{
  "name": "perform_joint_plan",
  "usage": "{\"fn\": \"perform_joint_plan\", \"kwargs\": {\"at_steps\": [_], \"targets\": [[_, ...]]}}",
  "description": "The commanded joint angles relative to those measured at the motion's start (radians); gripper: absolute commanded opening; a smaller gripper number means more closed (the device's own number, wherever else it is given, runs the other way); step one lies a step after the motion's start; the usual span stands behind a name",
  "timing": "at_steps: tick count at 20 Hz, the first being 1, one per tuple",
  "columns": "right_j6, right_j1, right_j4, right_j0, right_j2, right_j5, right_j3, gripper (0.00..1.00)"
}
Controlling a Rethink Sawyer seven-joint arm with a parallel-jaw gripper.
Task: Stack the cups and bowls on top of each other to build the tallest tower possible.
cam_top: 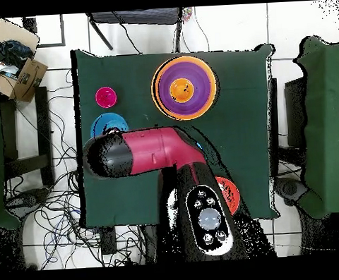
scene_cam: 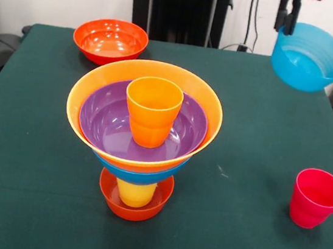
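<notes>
The tower (scene_cam: 142, 135) stands mid-table: a small red-orange bowl (scene_cam: 134, 209) at the bottom, a yellow cup (scene_cam: 135, 194) in it, then a blue bowl (scene_cam: 141, 175), a large light orange bowl (scene_cam: 84, 98), a purple bowl (scene_cam: 102, 122) and an orange cup (scene_cam: 153, 107) on top. My gripper (scene_cam: 287, 22) is at the back right, shut on the rim of the teal-blue bowl (scene_cam: 313, 61), which hangs tilted above the table. From overhead the teal-blue bowl (cam_top: 106, 125) shows beside the arm (cam_top: 148, 152), which partly hides it.
A pinkish red cup (scene_cam: 316, 198) stands upright near the right edge, also seen as the cup (cam_top: 105, 97) from overhead. A medium red-orange bowl (scene_cam: 110, 40) sits at the back left, half covered by the arm in the overhead view (cam_top: 230, 197). Boxes and cables lie around the table.
</notes>
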Motion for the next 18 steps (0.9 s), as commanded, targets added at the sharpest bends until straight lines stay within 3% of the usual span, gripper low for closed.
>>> {"fn": "perform_joint_plan", "kwargs": {"at_steps": [1, 10, 18], "targets": [[-0.198, 0.075, -0.041, -0.089, 0.094, 0.016, -0.085, 0.00], [-0.080, 0.089, -0.051, -0.031, 0.082, -0.025, -0.054, 0.00], [-0.102, 0.048, -0.024, -0.035, 0.091, 0.041, -0.094, 0.00]]}}
